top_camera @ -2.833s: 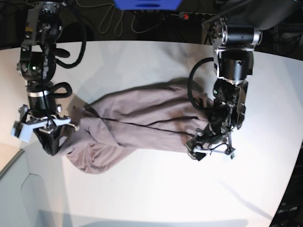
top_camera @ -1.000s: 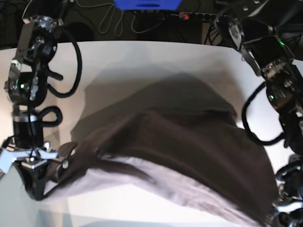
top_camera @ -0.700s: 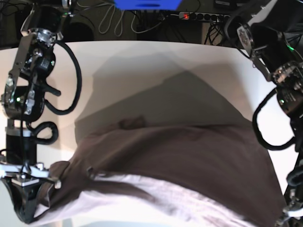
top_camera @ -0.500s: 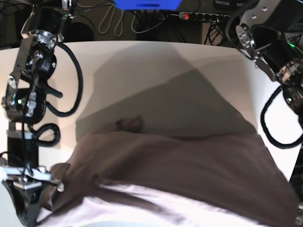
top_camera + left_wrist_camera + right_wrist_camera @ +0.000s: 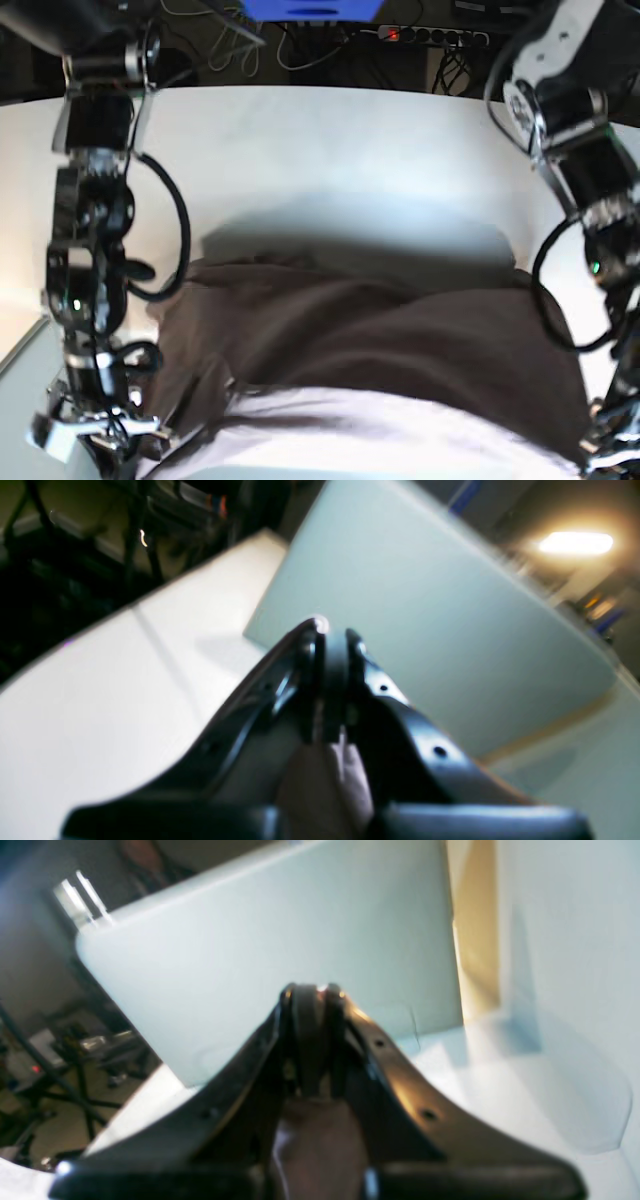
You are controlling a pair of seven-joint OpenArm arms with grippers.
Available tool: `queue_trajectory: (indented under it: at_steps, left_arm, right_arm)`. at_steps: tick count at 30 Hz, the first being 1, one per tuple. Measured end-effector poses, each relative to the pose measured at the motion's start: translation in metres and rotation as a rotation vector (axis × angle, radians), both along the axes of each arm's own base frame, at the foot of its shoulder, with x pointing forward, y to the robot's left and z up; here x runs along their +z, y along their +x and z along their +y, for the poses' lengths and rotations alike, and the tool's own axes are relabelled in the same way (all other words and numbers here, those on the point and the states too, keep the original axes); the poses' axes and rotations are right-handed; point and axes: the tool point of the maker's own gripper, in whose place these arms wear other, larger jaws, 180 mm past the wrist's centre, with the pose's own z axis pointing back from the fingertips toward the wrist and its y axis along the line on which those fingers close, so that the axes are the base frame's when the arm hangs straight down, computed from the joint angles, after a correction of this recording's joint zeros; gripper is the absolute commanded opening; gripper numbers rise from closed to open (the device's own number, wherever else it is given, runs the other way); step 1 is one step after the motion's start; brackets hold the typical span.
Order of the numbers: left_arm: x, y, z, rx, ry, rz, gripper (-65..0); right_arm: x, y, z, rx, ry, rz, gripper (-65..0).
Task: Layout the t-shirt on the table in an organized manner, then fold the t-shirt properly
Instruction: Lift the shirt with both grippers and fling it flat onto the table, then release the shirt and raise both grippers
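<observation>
The mauve-brown t-shirt (image 5: 380,340) hangs spread wide between my two grippers, low in the base view and above the white table (image 5: 330,150). A band of it along the bottom is brightly lit. My right gripper (image 5: 100,445) is at the bottom left, shut on one end of the shirt. My left gripper (image 5: 605,450) is at the bottom right edge, partly cut off. In the left wrist view the left gripper (image 5: 331,645) is shut, with t-shirt fabric (image 5: 325,785) pinched behind the tips. In the right wrist view the right gripper (image 5: 312,1000) is likewise shut on t-shirt fabric (image 5: 315,1145).
A power strip (image 5: 430,35), cables and a blue object (image 5: 310,8) lie beyond the table's far edge. The shirt casts a broad shadow (image 5: 360,230) on the tabletop. A pale panel (image 5: 425,630) and a bright lamp (image 5: 575,542) show in the left wrist view.
Both arms have drawn nearer the camera with the shirt still stretched between them. Its shadow on the table has shrunk and lightened. The left gripper has closed; the right is still shut.
</observation>
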Motion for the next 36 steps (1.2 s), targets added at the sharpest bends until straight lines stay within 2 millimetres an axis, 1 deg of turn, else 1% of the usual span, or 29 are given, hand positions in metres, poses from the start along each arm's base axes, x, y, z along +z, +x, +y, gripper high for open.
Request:
queue_trajectory:
  at_steps: [3, 5, 7, 9, 11, 12, 13, 14, 15, 18, 19, 20, 22, 24, 27, 29, 33, 34, 36]
  left_arm:
    - [-0.02, 0.023, -0.003, -0.01, -0.029, 0.074, -65.0]
    - [-0.03, 0.039, -0.003, -0.013, -0.046, 0.117, -65.0]
    - [-0.028, 0.053, -0.003, 0.001, -0.059, 0.104, -65.0]
    - [-0.024, 0.065, -0.008, 0.005, -0.045, 0.077, -65.0]
    - [-0.028, 0.074, -0.008, 0.012, -0.007, 0.087, -64.2]
    - [-0.033, 0.079, -0.005, 0.019, 0.006, 0.103, -62.2]
    - [-0.041, 0.085, -0.003, 0.033, 0.008, 0.123, -58.5]
    - [-0.049, 0.09, -0.002, 0.046, 0.013, 0.146, -53.3]
    - [-0.06, 0.095, -0.004, 0.041, 0.008, 0.175, -47.8]
    - [-0.091, 0.103, -0.012, 0.029, -0.015, 0.257, -26.7]
    - [-0.098, 0.103, -0.011, 0.033, -0.011, 0.277, -22.2]
    - [-0.102, 0.103, -0.012, 0.034, -0.009, 0.286, -18.9]
    - [-0.102, 0.101, -0.011, 0.043, 0.004, 0.267, -15.7]
    - [-0.102, 0.096, -0.01, 0.05, 0.016, 0.242, -15.6]
    - [-0.117, 0.082, -0.012, 0.045, 0.036, 0.245, -15.6]
    - [-0.134, 0.063, -0.015, 0.035, 0.06, 0.255, -15.6]
    - [-0.176, 0.019, -0.012, 0.042, 0.103, 0.311, -15.6]
    - [-0.187, 0.009, -0.012, 0.034, 0.11, 0.33, -15.6]
    - [-0.207, -0.014, -0.006, 0.024, 0.135, 0.364, -15.6]
  right_arm:
    - [-0.012, 0.019, -0.011, -0.017, -0.009, 0.042, -65.0]
    - [-0.025, 0.034, -0.019, -0.031, -0.004, 0.09, -65.0]
    - [-0.035, 0.045, -0.025, -0.034, -0.011, 0.136, -65.0]
    - [-0.041, 0.052, -0.033, -0.046, -0.019, 0.156, -65.0]
    - [-0.049, 0.06, -0.042, -0.055, -0.029, 0.194, -65.0]
    - [-0.058, 0.065, -0.046, -0.054, -0.036, 0.242, -65.0]
    - [-0.067, 0.071, -0.05, -0.052, -0.046, 0.292, -63.7]
    - [-0.075, 0.074, -0.052, -0.051, -0.048, 0.328, -60.8]
    - [-0.084, 0.076, -0.055, -0.051, -0.056, 0.362, -57.7]
    - [-0.105, 0.075, -0.058, -0.053, -0.053, 0.424, -44.8]
    - [-0.112, 0.073, -0.06, -0.055, -0.048, 0.441, -41.0]
    - [-0.115, 0.072, -0.063, -0.059, -0.051, 0.451, -38.5]
    - [-0.12, 0.067, -0.072, -0.075, -0.061, 0.458, -35.2]
    - [-0.125, 0.063, -0.077, -0.086, -0.068, 0.46, -34.4]
    - [-0.139, 0.053, -0.076, -0.092, -0.068, 0.455, -34.3]
    - [-0.152, 0.04, -0.073, -0.093, -0.077, 0.45, -34.2]
    - [-0.174, 0.012, -0.065, -0.081, -0.094, 0.457, -34.2]
    - [-0.177, 0.006, -0.063, -0.075, -0.099, 0.459, -34.2]
    - [-0.175, -0.009, -0.057, -0.063, -0.112, 0.436, -34.2]
